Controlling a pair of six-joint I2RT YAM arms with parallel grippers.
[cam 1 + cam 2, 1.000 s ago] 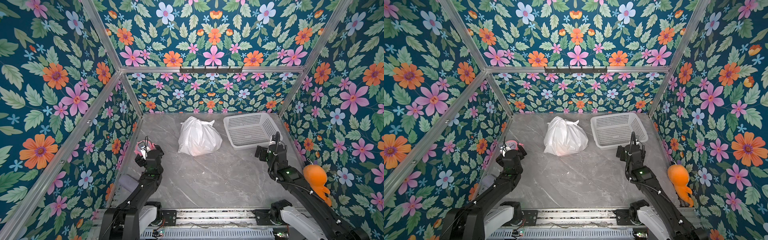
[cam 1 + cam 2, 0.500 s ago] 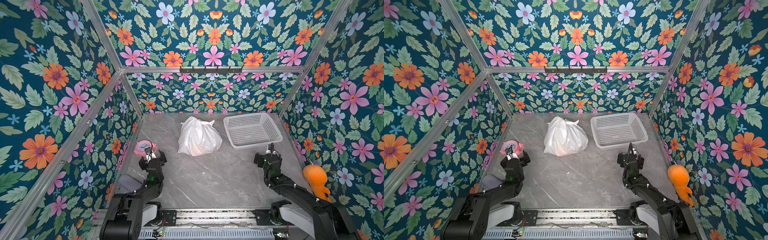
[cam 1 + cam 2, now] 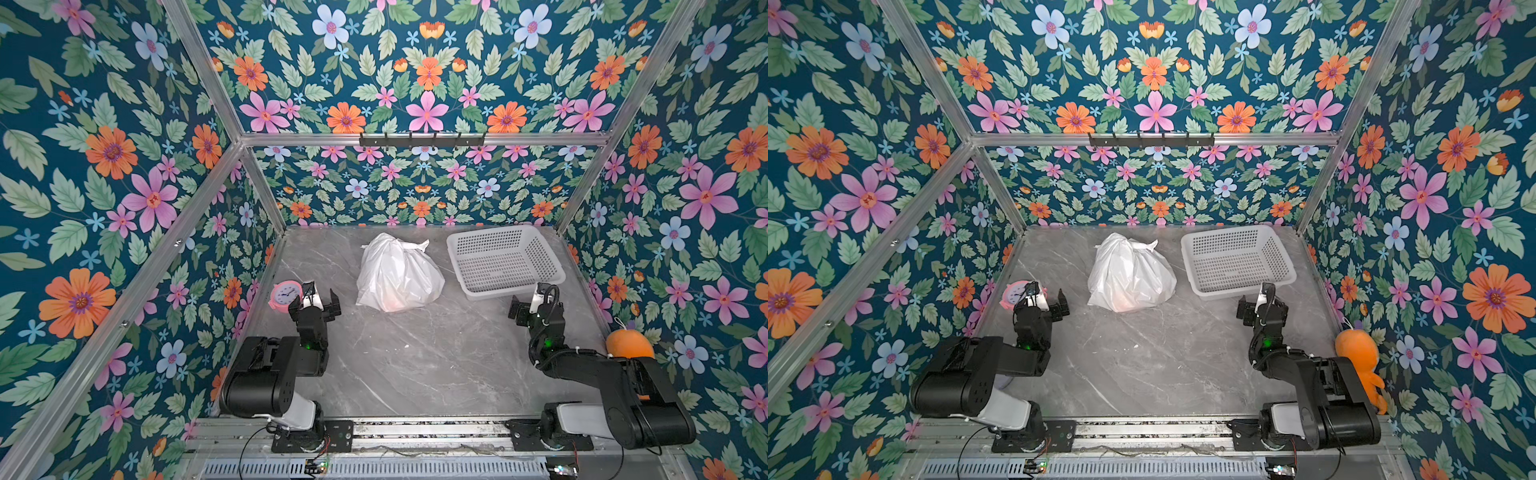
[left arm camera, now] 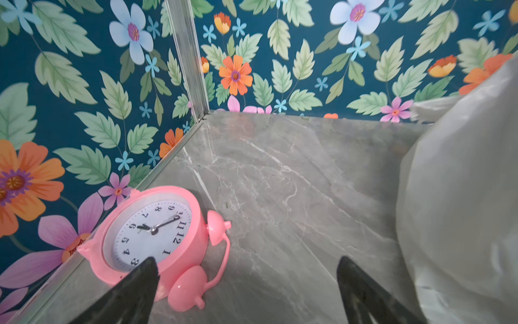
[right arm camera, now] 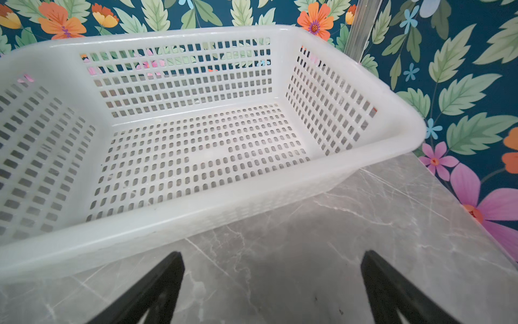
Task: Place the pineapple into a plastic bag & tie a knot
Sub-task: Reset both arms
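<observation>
The plastic bag (image 3: 399,274) is set on the table (image 3: 415,365) towards the back, roughly midway across it, and is touched by neither arm. It is seen in both top views as a full, rounded, crinkled white bundle, thin enough that a faint warm tint shows through near its base, though what is inside cannot be made out. The knot (image 3: 416,246) is bunched at the top, with short ends sticking out towards the white perforated basket (image 3: 505,259) just beside it. The table is a grey marble-patterned slab with pale veins, enclosed on three sides by dark teal walls (image 3: 124,166) printed with flowers and leaves and edged by an aluminium frame (image 3: 540,139). The left gripper (image 4: 246,262) is spread wide with nothing in it, next to a pink alarm clock (image 4: 148,235) lying by the wall. The right gripper (image 5: 272,254) is likewise spread and unloaded, facing the basket. An orange plush toy (image 3: 627,343) is seen against the right-hand wall.
</observation>
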